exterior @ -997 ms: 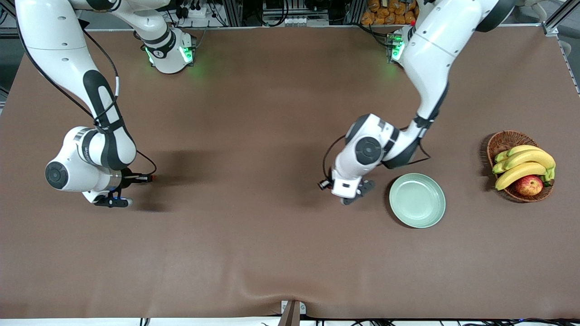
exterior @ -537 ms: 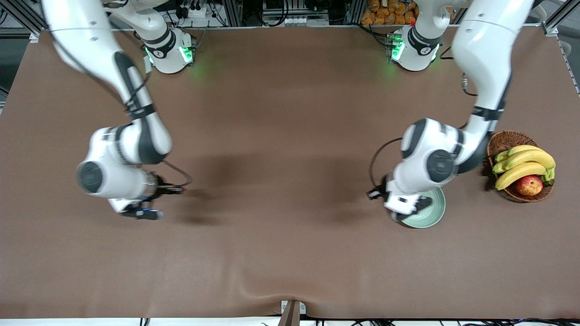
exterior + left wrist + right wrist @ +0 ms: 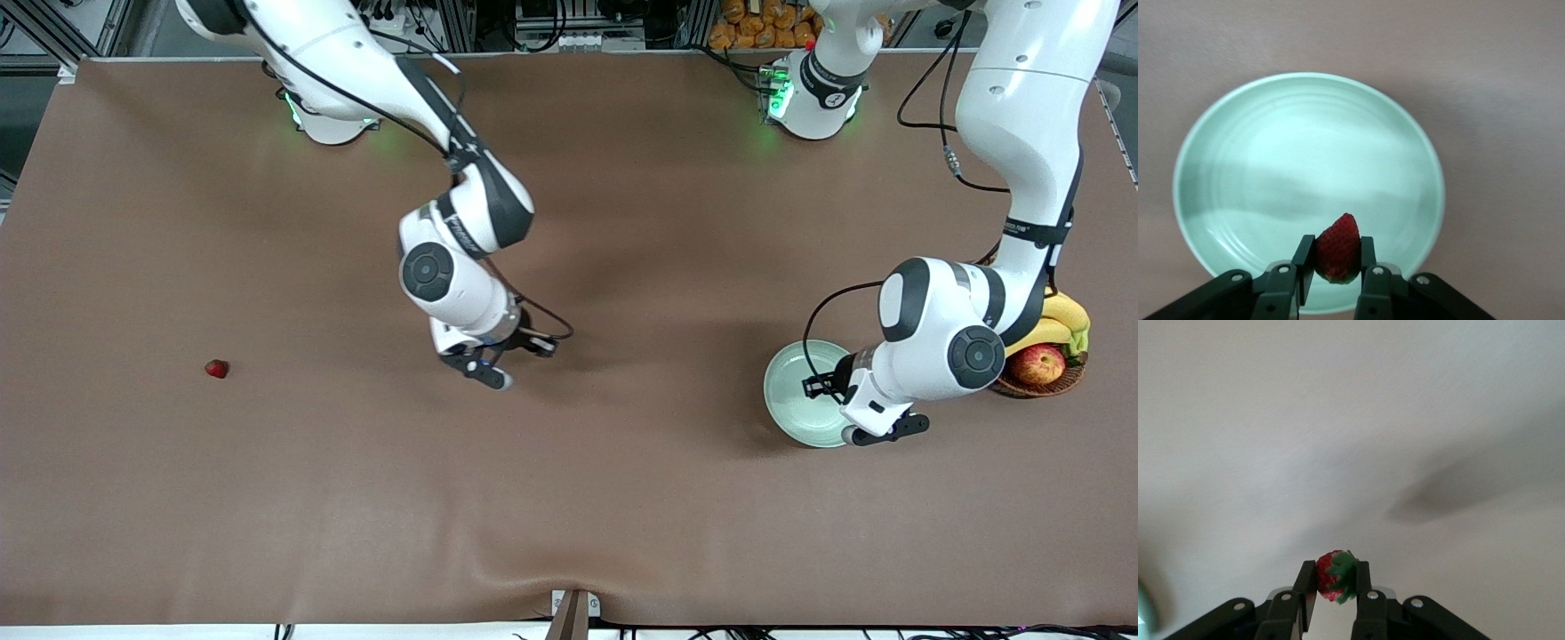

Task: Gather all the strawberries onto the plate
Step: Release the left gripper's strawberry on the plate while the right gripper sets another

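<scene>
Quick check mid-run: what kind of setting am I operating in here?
Likely a robotics lab bench: two arms bolted along a brown-covered table, aluminium framing and cables at its edge, and staged props, a mint plate and a wicker fruit basket.

A robotics laboratory is indicated. Two white Franka arms are mounted at one edge of a wide desk [image 3: 622, 498] covered with a plain brown cloth, and green status lights are lit at their bases [image 3: 333, 111]. Aluminium framing [image 3: 462, 22], power strips and bundled cables are seen along that edge. Loose cables are run along the arms to the wrist cameras. Props are laid out as for a trial: a wicker basket [image 3: 1036, 384] of bananas and an apple.
</scene>
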